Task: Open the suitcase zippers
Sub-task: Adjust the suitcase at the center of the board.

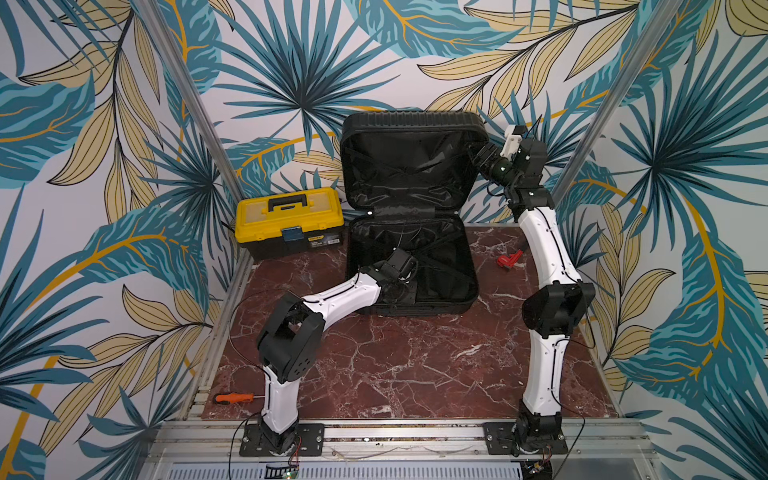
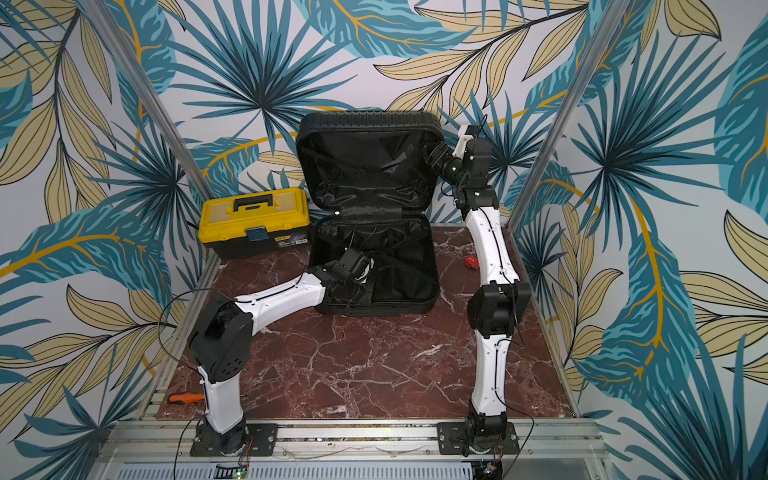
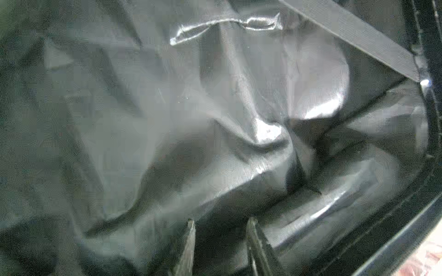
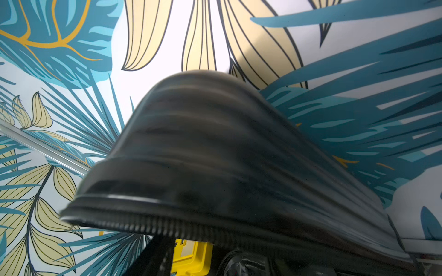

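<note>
I see the suitcase (image 1: 415,307) lying open at the worktop's (image 1: 395,365) back edge, its lid (image 1: 411,166) upright. My left gripper (image 3: 220,222) is inside it, narrowly parted and empty. The right gripper (image 1: 478,153) is at the lid's rim, and I can't tell its grip. The zipper track (image 4: 167,229) lines that rim.

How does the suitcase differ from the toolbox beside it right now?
The suitcase stands open with its lid raised upright; the toolbox is shut, lid down. The suitcase is black all over, while the toolbox has a yellow lid on a black base. The suitcase is clearly the larger and the toolbox is lower and narrower. Both sit side by side at the far end of the table.
</note>
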You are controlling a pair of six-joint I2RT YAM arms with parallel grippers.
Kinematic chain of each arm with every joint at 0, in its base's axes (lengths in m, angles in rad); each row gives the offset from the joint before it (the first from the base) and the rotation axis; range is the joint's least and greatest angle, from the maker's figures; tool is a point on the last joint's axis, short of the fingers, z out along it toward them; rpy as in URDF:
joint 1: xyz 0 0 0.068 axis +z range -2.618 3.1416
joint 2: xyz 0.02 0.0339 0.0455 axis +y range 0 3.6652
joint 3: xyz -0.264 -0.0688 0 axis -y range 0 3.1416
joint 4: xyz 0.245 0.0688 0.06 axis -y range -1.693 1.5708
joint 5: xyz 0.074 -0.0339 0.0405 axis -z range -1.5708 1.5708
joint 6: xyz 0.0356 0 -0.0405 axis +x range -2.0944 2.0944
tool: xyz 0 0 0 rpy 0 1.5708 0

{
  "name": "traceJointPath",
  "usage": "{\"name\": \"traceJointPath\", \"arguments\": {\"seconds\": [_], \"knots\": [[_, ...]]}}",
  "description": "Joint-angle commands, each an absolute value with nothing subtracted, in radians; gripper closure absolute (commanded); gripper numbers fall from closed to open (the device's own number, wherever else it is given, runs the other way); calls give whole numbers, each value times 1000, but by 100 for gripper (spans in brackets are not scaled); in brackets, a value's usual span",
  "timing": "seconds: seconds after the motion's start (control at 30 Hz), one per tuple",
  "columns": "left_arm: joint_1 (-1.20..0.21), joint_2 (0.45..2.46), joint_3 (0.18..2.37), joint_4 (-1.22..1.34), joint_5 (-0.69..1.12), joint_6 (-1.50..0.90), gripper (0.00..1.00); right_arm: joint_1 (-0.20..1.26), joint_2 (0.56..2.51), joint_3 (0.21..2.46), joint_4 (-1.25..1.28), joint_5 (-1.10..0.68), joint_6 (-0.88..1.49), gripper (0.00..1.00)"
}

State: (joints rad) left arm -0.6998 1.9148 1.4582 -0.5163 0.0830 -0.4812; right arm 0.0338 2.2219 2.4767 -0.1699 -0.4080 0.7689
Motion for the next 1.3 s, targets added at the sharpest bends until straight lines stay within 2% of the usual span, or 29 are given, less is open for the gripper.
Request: {"name": "traceJointPath", "arguments": {"seconds": [0.0,0.13,0.23,0.33,0.47,0.63,0.67,0.7,0.77,0.8,0.83,0.97,1.1,1.17,1.27], "knots": [[-721,1901,1397,-597,102,-450,65,35,2259,2540,-172,-385,756,42],[-727,1890,1367,-597,95,-454,65,36,2274,2555,-131,-382,782,42],[-727,1889,1372,-595,68,-463,59,37,2278,2556,-95,-408,793,42],[-727,1905,1399,-595,54,-466,57,41,2263,2548,-86,-453,777,42],[-718,1914,1435,-595,41,-475,56,43,2162,2413,-73,-454,696,40],[-713,1815,1479,-595,12,-435,52,43,2011,2245,-106,-404,584,34],[-710,1784,1491,-595,11,-414,49,43,1987,2227,-135,-387,573,32],[-710,1751,1501,-598,7,-394,45,43,1960,2203,-153,-380,564,4],[-707,1682,1506,-598,-2,-366,35,43,1902,2139,-171,-366,550,1],[-707,1647,1508,-599,-28,-360,13,43,1861,2097,-183,-353,539,1],[-703,1612,1505,-598,-76,-362,0,45,1822,2047,-196,-323,527,1],[-623,1464,1458,-596,-164,-343,1,77,1601,1733,-186,-87,471,1],[-528,1328,1334,-500,-393,-287,1,85,1356,1363,-115,194,450,1],[-449,1280,1228,-397,-466,-242,1,83,1270,1201,-70,307,363,0],[-238,1260,1106,-321,-315,-233,1,83,1181,981,54,317,167,1]]}}
